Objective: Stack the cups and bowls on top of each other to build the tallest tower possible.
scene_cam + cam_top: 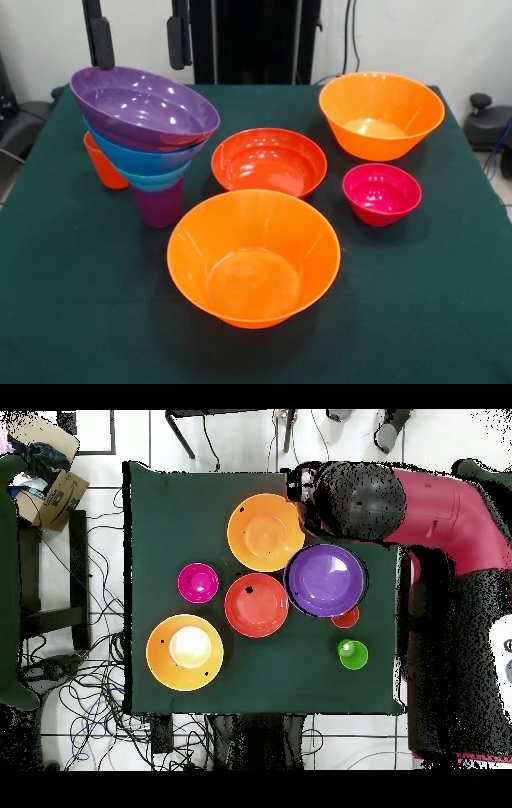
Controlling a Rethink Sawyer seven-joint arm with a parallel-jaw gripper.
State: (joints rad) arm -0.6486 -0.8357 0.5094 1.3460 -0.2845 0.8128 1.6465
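The tower (148, 144) stands on the table's left side: a purple bowl (144, 108) on top of a blue bowl (144, 158), a teal bowl (154, 179) and a purple cup (158, 206), each wider above, so it leans a little. The gripper (140, 40) hangs spread and empty in front of it. Two large orange bowls (253, 258) (382, 114), likely next, wait apart. The red-orange bowl (269, 162), magenta bowl (382, 194), orange cup (102, 164) and green cup (352, 654) stand loose.
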